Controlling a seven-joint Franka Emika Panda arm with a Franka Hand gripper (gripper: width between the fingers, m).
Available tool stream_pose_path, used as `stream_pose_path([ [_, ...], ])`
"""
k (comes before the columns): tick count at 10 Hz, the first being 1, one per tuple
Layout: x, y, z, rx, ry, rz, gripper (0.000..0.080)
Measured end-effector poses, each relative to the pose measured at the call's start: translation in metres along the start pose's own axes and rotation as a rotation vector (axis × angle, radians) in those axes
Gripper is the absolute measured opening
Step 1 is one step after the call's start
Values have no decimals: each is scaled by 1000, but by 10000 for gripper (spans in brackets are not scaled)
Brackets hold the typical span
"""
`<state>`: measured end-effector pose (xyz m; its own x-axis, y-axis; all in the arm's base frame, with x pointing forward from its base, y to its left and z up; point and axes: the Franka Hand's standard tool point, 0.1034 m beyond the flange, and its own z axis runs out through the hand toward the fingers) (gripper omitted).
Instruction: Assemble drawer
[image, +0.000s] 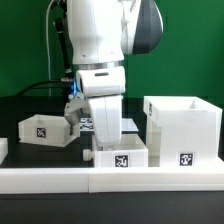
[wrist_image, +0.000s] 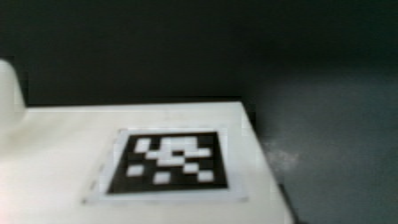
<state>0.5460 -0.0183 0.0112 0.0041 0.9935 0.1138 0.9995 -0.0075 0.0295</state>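
1. Low over the middle of the tabletop (image: 25, 112), the pincer (image: 107, 138) points straight down from the white arm (image: 100, 40). Its fingers are lost to view, so I cannot tell how far apart they stand or whether they hold anything.
2. Just beneath it, on the near side, sits a low white drawer piece (image: 118, 157) with a black-and-white tag on its near face. Contact between the two cannot be made out.
3. The wrist view shows a flat white panel (wrist_image: 71, 130) bearing a blurred tag (wrist_image: 169, 160), with dark tabletop beyond it.
4. Close beside the drawer piece, on the exterior view's right, stands a taller open-topped box (image: 183, 125), tagged on its near face.
5. Well apart, on the exterior view's left, lies a small open tray (image: 45, 130), also tagged.
6. Nearest of all, a long white ledge (image: 50, 180) runs across the near edge.
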Motion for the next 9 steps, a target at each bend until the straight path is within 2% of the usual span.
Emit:
stream_pose_path([
  [2,1,-1,-1,12,-2,-6,41],
  [3,3,-1,-2,35,-1,-10,41],
  [5,9,2,-3,32,-1,-20,41],
  [7,10,0,-2,50,0,-23,41],
  [9,9,-1,-1,51,0,-22,41],
])
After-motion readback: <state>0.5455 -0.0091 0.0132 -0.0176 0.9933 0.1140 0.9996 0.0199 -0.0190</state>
